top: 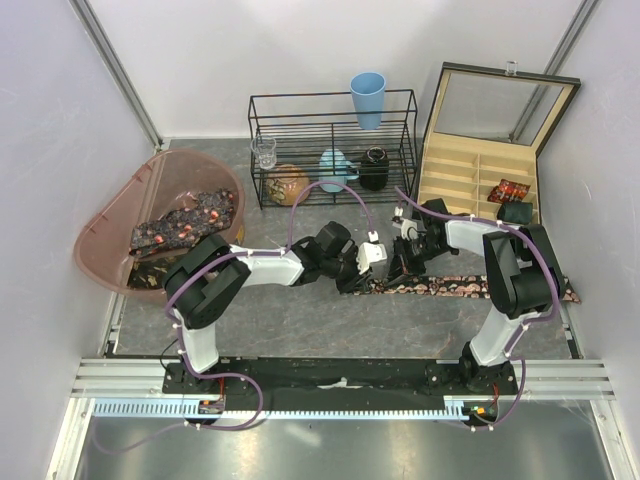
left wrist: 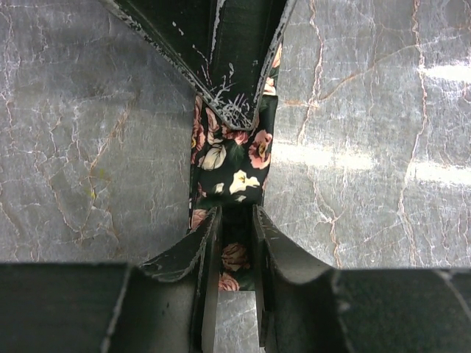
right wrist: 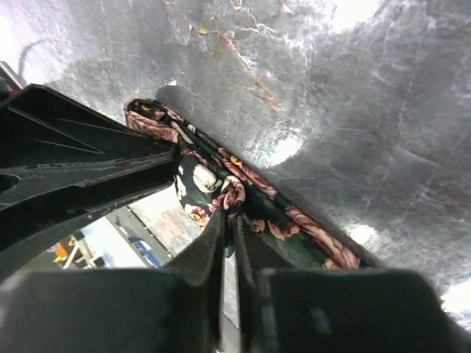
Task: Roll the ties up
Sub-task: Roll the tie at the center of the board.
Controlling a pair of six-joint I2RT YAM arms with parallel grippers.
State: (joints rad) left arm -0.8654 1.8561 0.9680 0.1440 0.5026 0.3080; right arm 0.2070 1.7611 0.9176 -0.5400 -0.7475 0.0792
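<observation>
- 1 tie (top: 470,287) flat, worktop (top: 300,320) centre to right edge; 2 coils (top: 514,189) in box (top: 460,175); ties (top: 185,222) in tub (top: 190,172), count unclear.
- Arms low, reaching inward; left gripper (left wrist: 237,213) parted over tie's left end, right gripper clamps it.

The bench (top: 330,320) has a grey, marble-veined top, smooth and glossy enough to throw back the lamps in bright streaks. The long dark necktie with red, pink and cream flowers (left wrist: 228,158) is woven cloth, soft and faintly satiny. The jaws of the left gripper (left wrist: 235,217) and the right gripper (right wrist: 229,217) are matt black plastic, scuffed pale along their edges. The translucent pink-brown tub (top: 110,215) is thin, glossy plastic. The black open rack (top: 300,96) is thin metal wire. The light blue cup (top: 368,98) looks like smooth plastic. The open compartment box (top: 455,170) is pale, matt wood.
</observation>
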